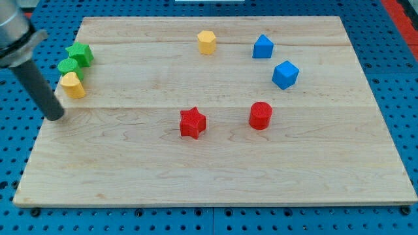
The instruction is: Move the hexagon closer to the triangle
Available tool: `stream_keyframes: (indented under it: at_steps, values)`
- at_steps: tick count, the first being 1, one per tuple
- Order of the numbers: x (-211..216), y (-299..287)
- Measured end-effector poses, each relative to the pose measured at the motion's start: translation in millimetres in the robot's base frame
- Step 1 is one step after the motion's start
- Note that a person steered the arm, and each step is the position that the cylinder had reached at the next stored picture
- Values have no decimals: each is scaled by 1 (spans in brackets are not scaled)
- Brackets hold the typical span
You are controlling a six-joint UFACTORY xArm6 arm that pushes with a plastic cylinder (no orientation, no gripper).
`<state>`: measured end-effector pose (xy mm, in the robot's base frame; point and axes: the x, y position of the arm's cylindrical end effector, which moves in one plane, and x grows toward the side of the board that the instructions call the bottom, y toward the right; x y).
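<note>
My tip [55,117] sits near board's [215,176] left edge, no jaws fitted; yellow hexagon [207,42] and blue triangle [262,47] lie apart along far edge, open wood between.

red star [192,123], red cylinder [260,115], green star [80,54], wooden board [215,176]

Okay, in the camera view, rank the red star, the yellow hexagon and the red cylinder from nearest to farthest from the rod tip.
My tip sits at the board's left edge, just below the yellow block there.
1. Red star: lower centre, nearest.
2. Yellow hexagon: top centre, farther.
3. Red cylinder: right of the star, farthest.
</note>
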<state>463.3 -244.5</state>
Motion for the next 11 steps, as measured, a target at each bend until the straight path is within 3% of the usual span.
stream_keyframes:
  at_steps: [1, 2, 3, 4, 6, 7, 8, 9, 10, 11]
  values:
    - [-46, 107]
    - [-124, 227]
    - [-195, 307]
    - [-238, 294]
    - [-181, 238]
    - [-176, 233]
    - [-231, 232]
    - [-220, 166]
    - [-148, 141]
    - [-119, 163]
